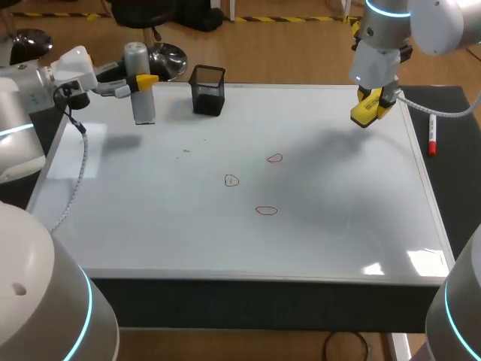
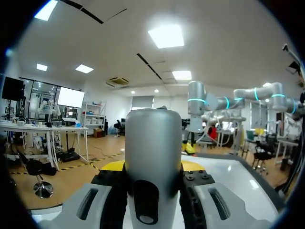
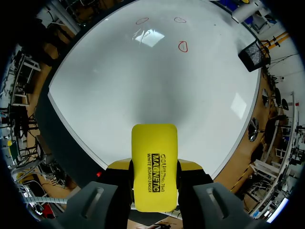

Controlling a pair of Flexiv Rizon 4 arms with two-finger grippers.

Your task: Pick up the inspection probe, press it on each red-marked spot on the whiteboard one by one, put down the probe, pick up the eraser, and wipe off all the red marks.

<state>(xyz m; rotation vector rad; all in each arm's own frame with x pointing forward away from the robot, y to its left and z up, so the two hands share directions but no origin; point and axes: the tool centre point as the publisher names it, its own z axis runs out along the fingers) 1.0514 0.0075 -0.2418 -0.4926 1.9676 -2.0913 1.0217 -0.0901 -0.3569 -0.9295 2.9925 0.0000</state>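
At whiteboard [image 1: 316,248] far-left edge: gripping upright probe [image 1: 143,105] in left end effector [image 1: 144,80]. Over far-right corner: clamping yellow eraser [image 3: 154,162] in right end effector [image 3: 154,166]. Noting three red marks [image 1: 266,210] mid-board.

The left arm [image 1: 19,105] and the right arm [image 1: 425,19] are fat, round tubes, white and light grey, smooth all over. Each one has a thin ring of blue light [image 1: 387,9] around it. A thin cable [image 1: 84,150] hangs from the left arm's wrist, and a grey cable [image 1: 447,113] curls off the right one. The left claw [image 1: 144,80] and the right claw [image 1: 370,111] have bright yellow tips. Up close, the fingers [image 2: 90,205] have grey shells, each with a dark oval slot, and the black parts between them have small screws [image 2: 189,177].
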